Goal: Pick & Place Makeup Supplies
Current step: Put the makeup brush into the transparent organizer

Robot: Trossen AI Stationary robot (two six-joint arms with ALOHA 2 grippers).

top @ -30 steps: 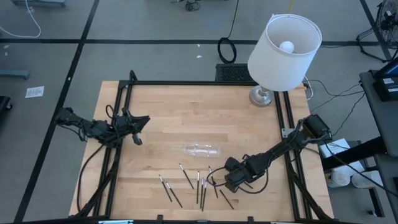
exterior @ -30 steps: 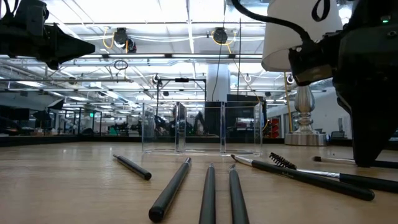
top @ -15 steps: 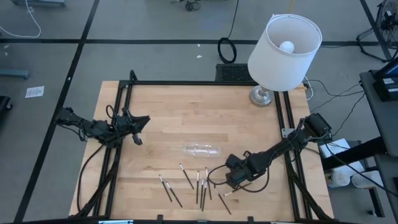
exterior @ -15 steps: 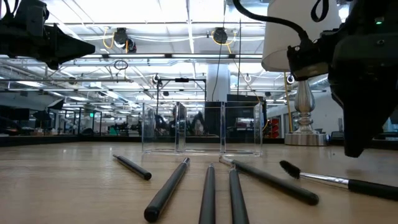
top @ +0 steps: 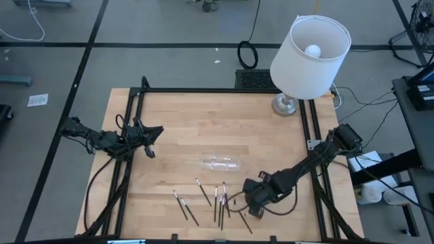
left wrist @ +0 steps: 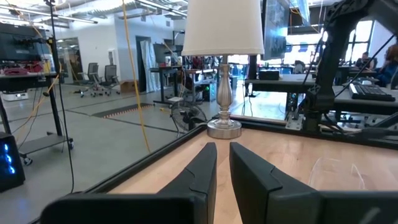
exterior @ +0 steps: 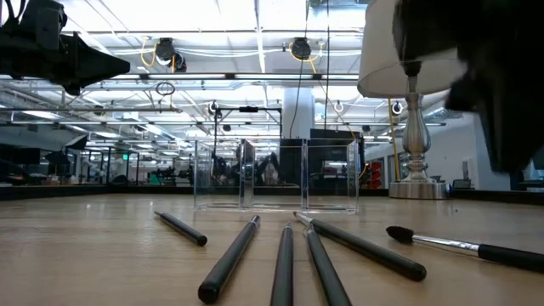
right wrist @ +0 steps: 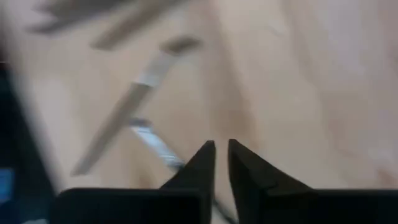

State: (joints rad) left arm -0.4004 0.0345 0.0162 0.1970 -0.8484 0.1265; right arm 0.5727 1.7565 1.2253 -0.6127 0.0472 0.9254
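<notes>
1. A pale wooden table [top: 183,122] with a black frame along its edges carries everything.
2. A clear plastic container [top: 221,163] lies near the table's middle.
3. The makeup sticks [top: 203,192] lie scattered along the near edge, just below the container, most of them close together and roughly parallel.
4. One brush [exterior: 463,246] lies apart, off to the side in the low view.
5. A white-shaded lamp [top: 308,57] stands at the far right corner.

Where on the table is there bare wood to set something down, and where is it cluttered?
Bare wood: the broad band between the lamp base and the clear container, and the near-left corner. Crowded: the near edge, where the makeup sticks lie beside the right pincer.
</notes>
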